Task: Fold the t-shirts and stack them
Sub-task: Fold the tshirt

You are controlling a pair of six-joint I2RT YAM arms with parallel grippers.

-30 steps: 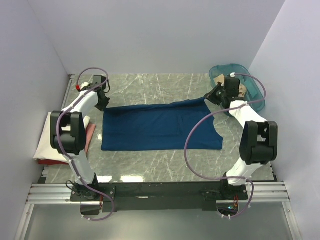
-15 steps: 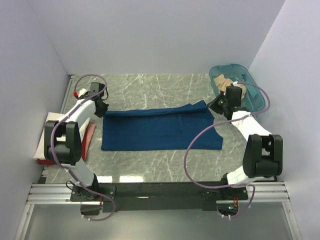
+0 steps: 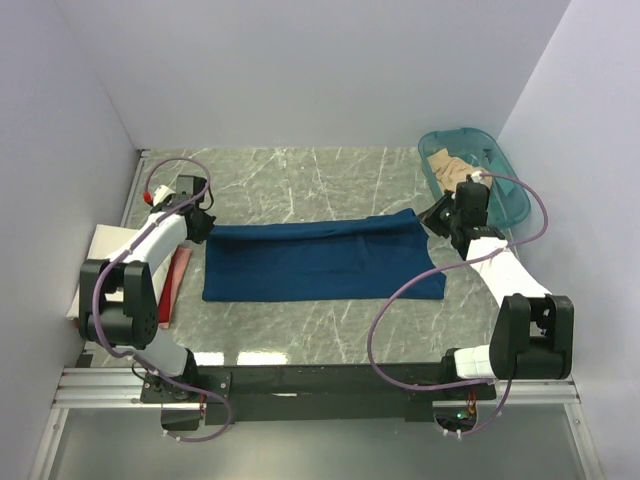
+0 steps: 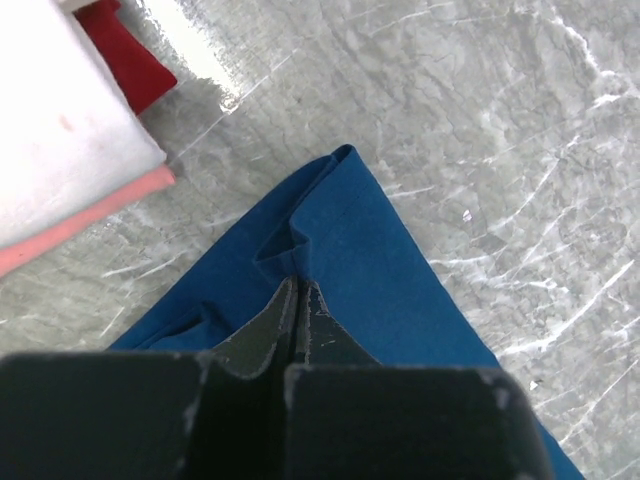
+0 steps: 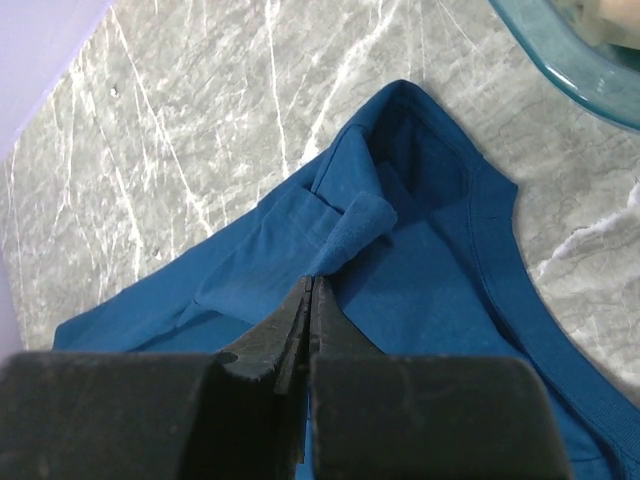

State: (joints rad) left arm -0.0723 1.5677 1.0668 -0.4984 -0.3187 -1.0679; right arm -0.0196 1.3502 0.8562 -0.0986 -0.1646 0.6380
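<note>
Grey marbled tabletop carries the navy t-shirt, spread wide between the 2 arms. The left gripper is clenched on a pinch of cloth at the shirt's far-left corner. The right gripper is clenched on a bunched tuck near the collar. Cloth this soft and light will likely sag between holds, so corners and seamed edges look the surest grips. A tan t-shirt lies in the teal tub.
</note>
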